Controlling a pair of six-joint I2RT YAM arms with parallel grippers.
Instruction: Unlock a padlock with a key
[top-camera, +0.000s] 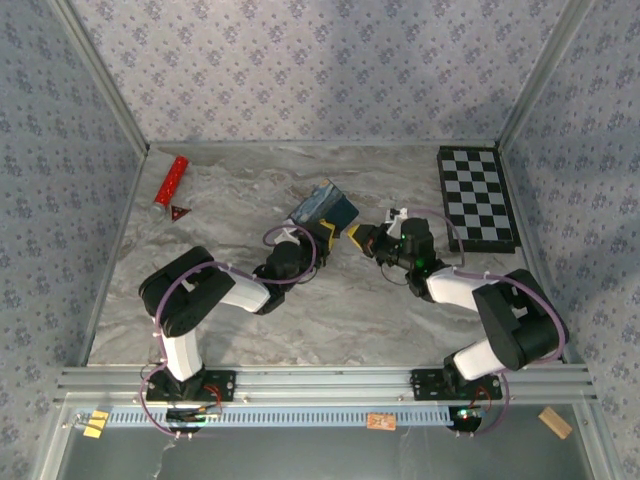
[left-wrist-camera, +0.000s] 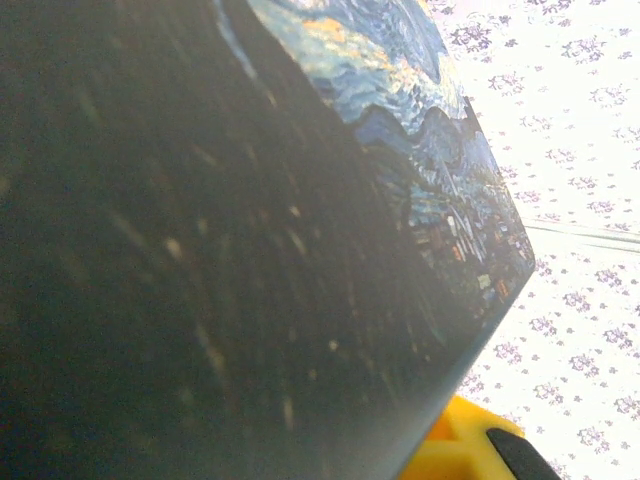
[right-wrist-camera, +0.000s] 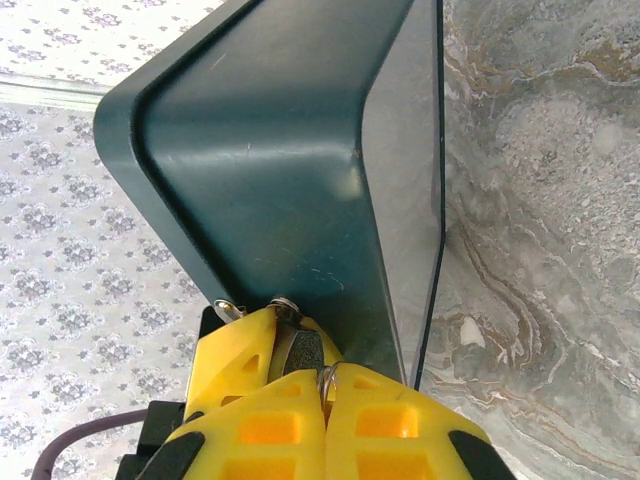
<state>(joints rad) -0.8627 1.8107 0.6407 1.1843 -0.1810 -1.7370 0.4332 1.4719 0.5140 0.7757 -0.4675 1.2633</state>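
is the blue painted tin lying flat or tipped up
Tipped up. From above, the blue painted tin slants at the left gripper; the right wrist view shows its dark outer side standing steeply over the marble table.

legible text: none | blue tin (top-camera: 325, 205): painted scene, no lettering

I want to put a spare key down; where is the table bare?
Bare marble-look tabletop: the near middle between the two arm bases, the far strip between the red cylinder and the black-and-white checkerboard mat, and the left edge nearer than the small dark-red triangle. Crowded: the centre, where the left gripper and right gripper meet at the blue painted tin.
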